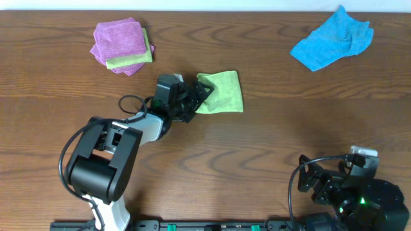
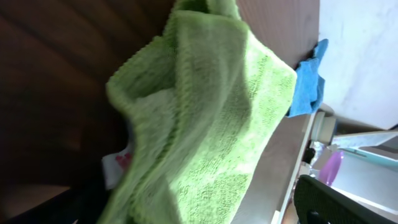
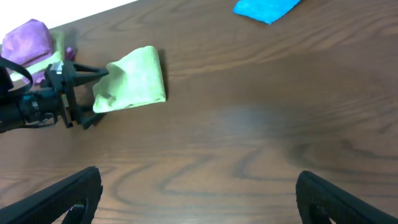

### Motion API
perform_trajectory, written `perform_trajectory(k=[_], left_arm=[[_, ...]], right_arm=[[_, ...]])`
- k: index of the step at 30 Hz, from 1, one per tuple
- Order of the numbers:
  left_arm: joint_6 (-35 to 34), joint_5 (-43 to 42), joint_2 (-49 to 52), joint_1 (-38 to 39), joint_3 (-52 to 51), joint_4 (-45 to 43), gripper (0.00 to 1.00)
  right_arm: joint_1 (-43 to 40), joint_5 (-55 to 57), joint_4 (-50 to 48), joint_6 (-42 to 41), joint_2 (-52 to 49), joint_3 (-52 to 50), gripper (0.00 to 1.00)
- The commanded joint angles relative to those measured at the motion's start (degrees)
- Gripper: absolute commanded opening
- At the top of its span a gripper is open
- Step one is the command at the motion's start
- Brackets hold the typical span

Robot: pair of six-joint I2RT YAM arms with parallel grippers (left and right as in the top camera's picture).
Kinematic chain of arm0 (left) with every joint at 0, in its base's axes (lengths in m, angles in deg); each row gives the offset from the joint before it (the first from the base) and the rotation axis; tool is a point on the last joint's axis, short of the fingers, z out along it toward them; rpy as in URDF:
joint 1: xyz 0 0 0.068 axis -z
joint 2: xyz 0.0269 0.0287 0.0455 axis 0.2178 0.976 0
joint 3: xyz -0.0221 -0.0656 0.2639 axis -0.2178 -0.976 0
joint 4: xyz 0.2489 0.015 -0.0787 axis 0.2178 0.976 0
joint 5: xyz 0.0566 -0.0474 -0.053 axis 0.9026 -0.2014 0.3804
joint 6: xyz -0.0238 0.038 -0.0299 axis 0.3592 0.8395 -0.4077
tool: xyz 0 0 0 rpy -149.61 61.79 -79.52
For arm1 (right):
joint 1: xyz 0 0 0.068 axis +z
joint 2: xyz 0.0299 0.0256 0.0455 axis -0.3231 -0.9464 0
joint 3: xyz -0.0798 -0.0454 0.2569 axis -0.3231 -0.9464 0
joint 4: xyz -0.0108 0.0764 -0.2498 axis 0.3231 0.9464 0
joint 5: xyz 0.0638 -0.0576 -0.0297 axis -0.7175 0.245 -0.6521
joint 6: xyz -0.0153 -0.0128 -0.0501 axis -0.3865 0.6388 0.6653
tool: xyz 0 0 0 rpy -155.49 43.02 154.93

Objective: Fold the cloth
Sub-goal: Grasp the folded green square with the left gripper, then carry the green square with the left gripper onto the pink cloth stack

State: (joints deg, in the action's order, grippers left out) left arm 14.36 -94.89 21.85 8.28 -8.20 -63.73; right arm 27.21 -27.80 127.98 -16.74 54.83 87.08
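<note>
Centre frame from overhead, the fuzzy lime cloth (image 1: 223, 92) has its left edge hidden under the left gripper (image 1: 194, 97); clamped or not, I can't tell. Low in its own wrist view, the right gripper (image 3: 199, 196) has its fingers wide apart, cut off.

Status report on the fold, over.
Left gripper at edge of cloth, grip unclear. Right gripper open, far from it. Cloth folded over, rumpled. Blue cloth, purple stack well apart.
</note>
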Motion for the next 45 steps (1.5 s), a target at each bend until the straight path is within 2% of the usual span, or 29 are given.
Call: perform_trajectory(k=[1, 4, 5, 7, 11, 12, 13, 15, 18, 21, 27, 32, 37, 45], left_arm=[[-1.5, 3.1, 5.0, 1.1, -1.4, 0.9, 0.95], [-2.0, 3.8, 6.7, 1.8, -1.4, -0.9, 0.96], [-2.0, 4.3, 7.1, 2.0, -1.4, -1.2, 1.00], [-2.0, 4.9, 7.9, 2.5, -1.4, -1.7, 0.89], [-2.0, 5.2, 9.8, 3.2, -1.4, -4.3, 0.85], [-2.0, 5.3, 10.4, 3.4, -1.4, -5.4, 0.79], [-2.0, 5.4, 11.0, 3.6, -1.4, -5.9, 0.69], [-2.0, 5.7, 11.9, 4.0, -1.4, -6.7, 0.42], [-2.0, 5.9, 12.8, 4.3, -1.4, -6.8, 0.27], [-0.7, 5.9, 13.1, 4.3, -1.4, -7.1, 0.07], [3.0, 2.3, 12.7, 3.0, -0.1, -11.7, 0.06], [5.9, -4.9, 11.2, 0.2, 6.7, -9.7, 0.06], [8.2, -7.6, 9.7, -2.9, 16.5, 1.2, 0.06], [15.8, -9.5, 9.5, -7.3, 34.5, 21.9, 0.06]], right_arm=[[-0.6, 0.6, 0.0, 0.1, 0.3, 0.2, 0.99], [-0.6, 0.1, -0.2, 0.1, 0.3, 0.2, 0.99], [-0.6, 0.1, -0.2, 0.1, 0.3, 0.2, 0.99], [-0.6, -0.1, -0.2, 0.1, 0.3, 0.2, 0.99], [-0.6, -0.5, -0.2, 0.1, 0.3, 0.2, 0.99], [-0.6, -0.7, -0.2, 0.1, 0.3, 0.2, 0.99], [-0.6, -1.0, -0.2, 0.1, 0.3, 0.2, 0.99], [-0.6, -1.4, -0.2, 0.1, 0.3, 0.2, 0.99], [-0.6, -1.6, -0.2, 0.1, 0.3, 0.2, 0.99], [-0.6, -1.6, -0.2, 0.1, 0.3, 0.2, 0.99], [-0.6, -1.6, 0.0, 0.1, 0.3, 0.2, 0.99], [-0.6, -1.5, 0.4, 0.1, 0.3, 0.1, 0.99], [-0.6, -1.5, 1.1, 0.1, 0.3, -0.3, 0.99], [-0.6, -1.5, 1.3, 0.1, 0.3, -0.3, 0.99]])
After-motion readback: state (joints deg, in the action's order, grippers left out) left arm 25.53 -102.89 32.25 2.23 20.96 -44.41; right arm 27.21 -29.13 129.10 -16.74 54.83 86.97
